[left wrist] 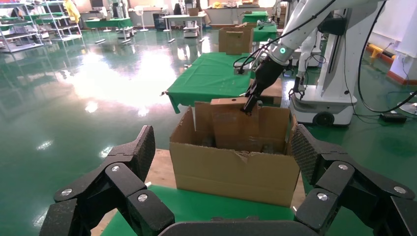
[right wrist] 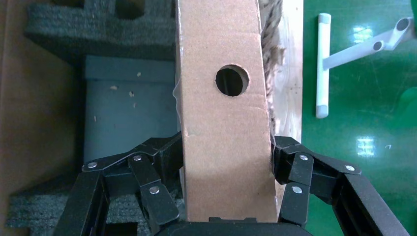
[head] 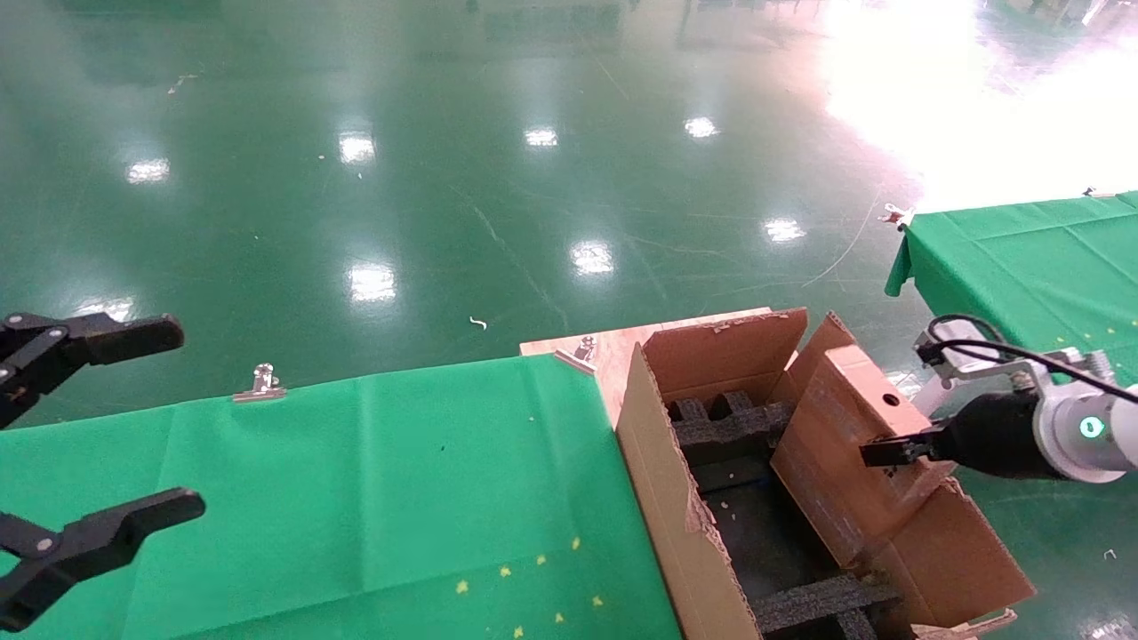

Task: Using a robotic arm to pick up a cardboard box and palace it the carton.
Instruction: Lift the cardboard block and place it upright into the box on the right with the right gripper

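Note:
The robotic arm on my right ends in the right gripper, which is shut on the cardboard box, a small flat brown box with one round hole in its narrow top face. The box stands on edge, tilted, partly down inside the carton. In the right wrist view the right gripper clamps the box on both broad sides, over black foam inserts. The left wrist view shows the carton, the box and the right arm. My left gripper is open and empty at the far left.
The carton stands on a wooden board beside a green-clothed table. A second green table is at the right. The carton's outer flap hangs open toward the right arm. Shiny green floor lies beyond.

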Controlling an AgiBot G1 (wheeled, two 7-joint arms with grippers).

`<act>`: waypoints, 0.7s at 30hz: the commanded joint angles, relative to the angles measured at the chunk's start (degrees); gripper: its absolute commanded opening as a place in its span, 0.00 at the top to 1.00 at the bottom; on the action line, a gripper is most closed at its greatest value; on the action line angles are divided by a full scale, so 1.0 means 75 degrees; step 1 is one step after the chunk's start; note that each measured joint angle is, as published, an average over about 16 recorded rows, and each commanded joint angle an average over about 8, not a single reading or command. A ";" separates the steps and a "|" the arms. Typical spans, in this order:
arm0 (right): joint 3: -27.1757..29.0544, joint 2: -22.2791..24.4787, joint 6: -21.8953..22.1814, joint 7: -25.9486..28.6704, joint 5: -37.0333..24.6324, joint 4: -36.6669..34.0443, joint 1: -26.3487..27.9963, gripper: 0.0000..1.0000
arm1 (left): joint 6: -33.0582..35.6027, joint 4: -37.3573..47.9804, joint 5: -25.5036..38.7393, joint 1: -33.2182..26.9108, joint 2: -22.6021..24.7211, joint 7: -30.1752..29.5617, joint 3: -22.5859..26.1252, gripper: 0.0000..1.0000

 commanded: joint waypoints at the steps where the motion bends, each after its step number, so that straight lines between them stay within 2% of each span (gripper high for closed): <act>1: -0.0036 -0.0063 0.0000 0.0064 -0.0052 -0.0003 -0.0046 1.00 | 0.0000 0.0000 0.0000 0.0000 0.0000 0.0000 0.0000 0.00; 11: -0.0179 -0.0357 0.0195 0.0685 -0.0812 -0.0034 -0.0247 1.00 | 0.0000 0.0000 0.0000 0.0000 0.0000 0.0000 0.0000 0.00; 21: -0.0302 -0.0669 0.0454 0.1995 -0.1957 -0.0020 -0.0583 1.00 | 0.0000 0.0000 0.0000 0.0000 0.0000 0.0000 0.0000 0.00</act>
